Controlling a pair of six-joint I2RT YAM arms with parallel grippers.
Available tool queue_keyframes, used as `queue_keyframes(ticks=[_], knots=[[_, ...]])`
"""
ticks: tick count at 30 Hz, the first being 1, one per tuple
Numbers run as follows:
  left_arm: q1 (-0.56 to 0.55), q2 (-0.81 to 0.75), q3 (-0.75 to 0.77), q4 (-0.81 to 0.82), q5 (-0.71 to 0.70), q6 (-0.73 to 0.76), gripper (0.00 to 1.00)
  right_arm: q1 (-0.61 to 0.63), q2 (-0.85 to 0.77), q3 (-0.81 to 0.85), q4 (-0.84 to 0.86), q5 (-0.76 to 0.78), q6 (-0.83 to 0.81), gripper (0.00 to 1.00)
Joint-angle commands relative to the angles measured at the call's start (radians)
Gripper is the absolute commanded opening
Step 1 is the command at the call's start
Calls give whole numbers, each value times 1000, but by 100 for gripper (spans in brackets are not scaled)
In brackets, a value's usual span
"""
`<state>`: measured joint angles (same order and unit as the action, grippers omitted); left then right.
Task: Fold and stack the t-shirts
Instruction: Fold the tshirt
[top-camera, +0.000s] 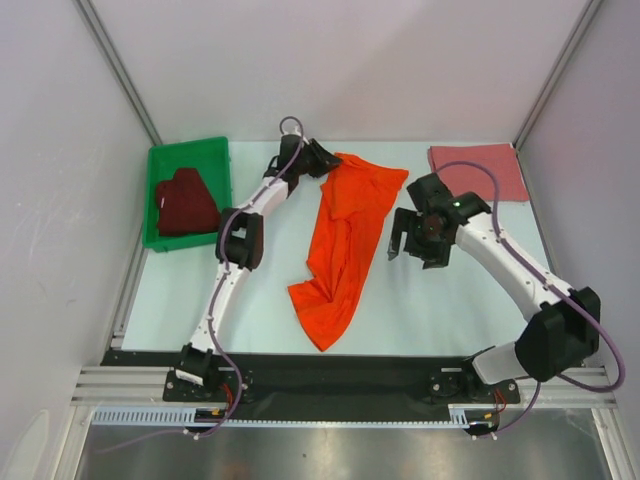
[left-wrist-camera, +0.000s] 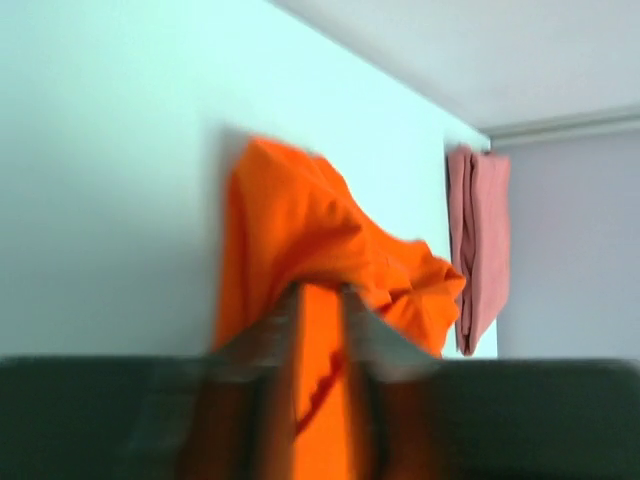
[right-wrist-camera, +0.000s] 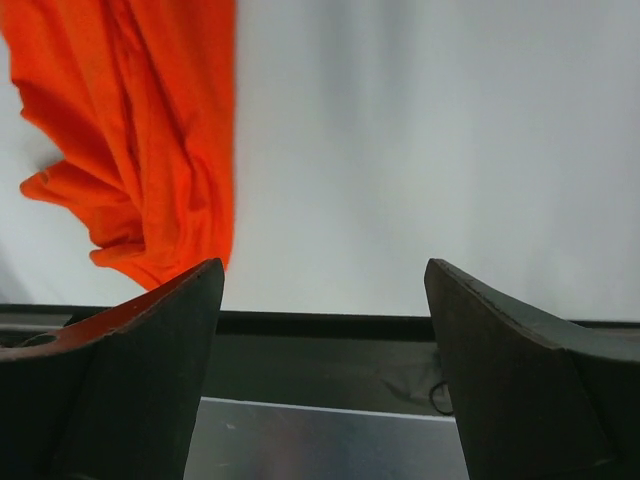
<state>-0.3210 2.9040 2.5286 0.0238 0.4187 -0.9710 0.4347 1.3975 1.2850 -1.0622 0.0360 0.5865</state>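
On the table (top-camera: 450, 300), the orange t-shirt (top-camera: 345, 235) lies as a long, crumpled strip running from the far centre toward the near edge, unfolded and bunched at its near end. At the far left corner stands the green bin (top-camera: 190, 150), well apart from the orange cloth. The pink t-shirt (top-camera: 478, 170) lies folded flat at the far right corner. The maroon t-shirt (top-camera: 187, 203) rests in a loose heap inside the bin.

The left gripper (top-camera: 322, 158) sits at the far left corner of the orange t-shirt. Its wrist view is blurred, but a band of orange cloth runs between the narrowly set fingers, so the jaws read as pinched on that corner. The right gripper (top-camera: 408, 245) hovers just beside the right edge of the strip, apart from the cloth. Its jaws stand wide, with nothing between them in the wrist view.

Step in hand, as judged: spreading the orange t-shirt flat before folding. One shirt appears finished, and two are not yet folded.

The next move calls for the right gripper to close on the free right edge or the opposite far corner. Both arms then need to draw the cloth taut and lay it flat. Risk: a grip on a single bunched layer leaves the creases in place.
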Motion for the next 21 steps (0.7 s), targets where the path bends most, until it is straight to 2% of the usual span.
queue_keyframes(ticks=[1,4,6,7,8,9,10,11,13,14,15,16,17,20,21], knots=[[-6,-133,-13,35,11,23,38,42,43,10,111,-106,32,88],[-6,-314,-120,-77,20,113,54,85,54,-45,189,-198,44,89],[-4,-463,-204,-220,5,231,57,116,51,-123,255,-269,50,89],[-6,-510,-240,-307,-1,274,64,127,48,-148,274,-289,53,89],[-6,-622,-276,-353,-35,369,71,151,43,-174,295,-304,55,90],[-6,-675,-363,-396,-61,417,73,166,35,-203,335,-329,59,90],[-6,-740,-417,-462,-92,461,75,180,32,-246,349,-337,64,90],[-4,-858,-541,-484,-159,530,75,211,31,-268,378,-347,75,90],[-6,-991,-672,-528,-225,595,77,242,23,-309,398,-344,87,90],[-4,-1047,-805,-535,-254,633,79,260,17,-322,415,-337,108,91],[-4,-1156,-865,-539,-268,646,79,288,11,-332,426,-326,122,91],[-6,-1199,-923,-553,-258,658,78,300,-11,-369,439,-323,142,91],[-6,-1247,-1046,-552,-230,669,77,311,-23,-387,474,-320,186,91],[-6,-1396,-1293,-487,-100,651,75,335,-77,-502,606,-375,277,90],[-12,-1449,-1347,-455,-45,640,72,346,-86,-530,646,-392,350,92]])
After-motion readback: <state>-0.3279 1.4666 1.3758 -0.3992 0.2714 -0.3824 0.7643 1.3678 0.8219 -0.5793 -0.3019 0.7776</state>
